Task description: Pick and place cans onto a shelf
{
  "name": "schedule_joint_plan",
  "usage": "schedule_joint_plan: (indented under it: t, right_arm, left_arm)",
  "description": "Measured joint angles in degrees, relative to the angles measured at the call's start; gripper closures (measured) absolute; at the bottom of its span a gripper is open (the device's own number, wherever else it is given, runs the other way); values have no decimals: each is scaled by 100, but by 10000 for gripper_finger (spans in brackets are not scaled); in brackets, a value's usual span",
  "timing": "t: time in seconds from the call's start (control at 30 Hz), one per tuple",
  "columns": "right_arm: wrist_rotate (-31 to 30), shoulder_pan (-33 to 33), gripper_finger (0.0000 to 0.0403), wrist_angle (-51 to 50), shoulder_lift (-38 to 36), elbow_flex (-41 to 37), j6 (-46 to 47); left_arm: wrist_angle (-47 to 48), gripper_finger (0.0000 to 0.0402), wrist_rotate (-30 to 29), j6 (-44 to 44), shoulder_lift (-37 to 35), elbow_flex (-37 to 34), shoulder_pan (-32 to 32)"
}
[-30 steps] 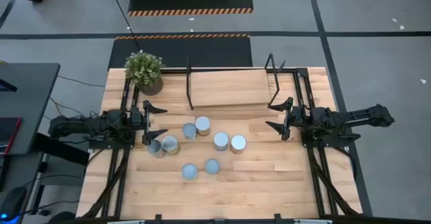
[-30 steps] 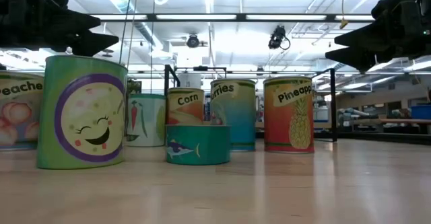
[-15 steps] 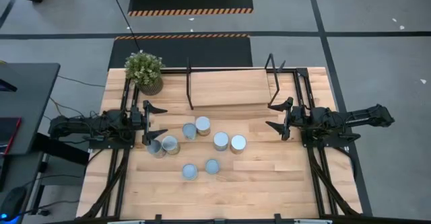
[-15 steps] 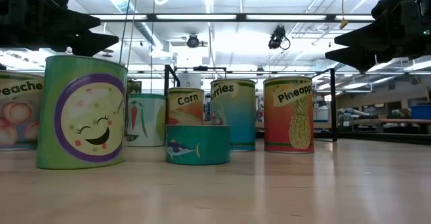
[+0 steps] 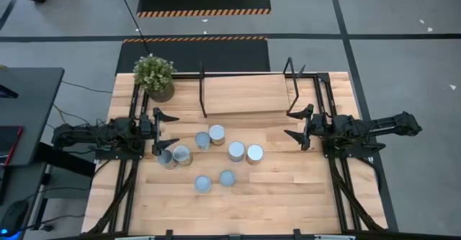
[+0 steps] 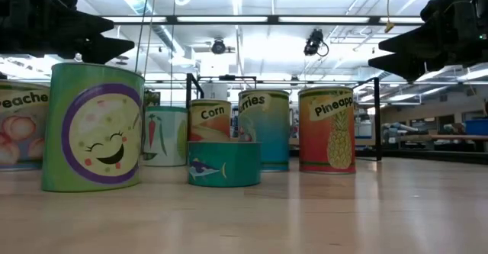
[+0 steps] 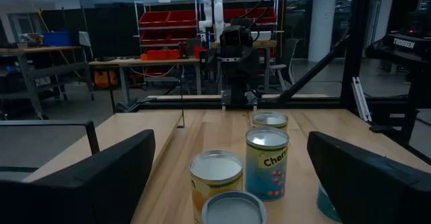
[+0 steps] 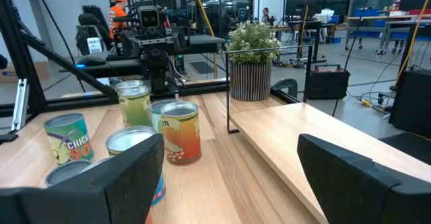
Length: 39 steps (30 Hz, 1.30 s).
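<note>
Change: none across the last second. Both arms, all cans and the shelf sit exactly where they were; nothing lifted, nothing placed.
Left gripper (image 5: 160,133): hovers over the table's left side, pointing toward the middle, jaws wide and empty. Nearest can (image 5: 167,159) lies just beside its near finger, no contact visible.
Right gripper (image 5: 299,127): mirror pose on the right side, jaws parted, holding nothing. Nearest can (image 5: 254,153) is near but clear of it.
Cans: eight, all on the tabletop (image 5: 288,189) in a loose cluster between the grippers. High view shows two by the left gripper, a pair in the middle (image 5: 217,134), two toward the right (image 5: 236,150), and two short ones nearer the front edge (image 5: 203,184).
Labels: low view reads Corn (image 6: 210,120) and Pineapple (image 6: 326,129), with a short fish-print tin (image 6: 224,163) in front.
Shelf (image 5: 245,94): light-wood board between black posts at the far edge, bare, well apart from the cluster.
Potted plant (image 5: 155,76): far-left corner, beside the shelf, not involved.
Task meaning: zero cans shelved; likely idle before the first pick. The left gripper looks best placed to start, since a can sits just beside its open jaws.
</note>
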State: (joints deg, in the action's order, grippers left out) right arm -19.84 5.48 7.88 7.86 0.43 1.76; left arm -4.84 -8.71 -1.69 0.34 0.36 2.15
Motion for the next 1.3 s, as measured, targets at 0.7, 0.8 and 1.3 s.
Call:
schedule_joint_plan:
  t: [0.7, 0.8, 1.3]
  right_arm:
    - [-157, -18, 55, 2108, 0, 0, -592]
    - [-157, -15, 55, 2519, 0, 0, -295]
    - [170, -428, 55, 2537, 1364, 0, 1823]
  left_arm:
    - [-1023, 5, -65, 1845, 0, 2, -7]
    - [-1019, 5, -61, 1854, 0, 2, -7]
    - [-1253, 5, -790, 2051, 2, 2, -7]
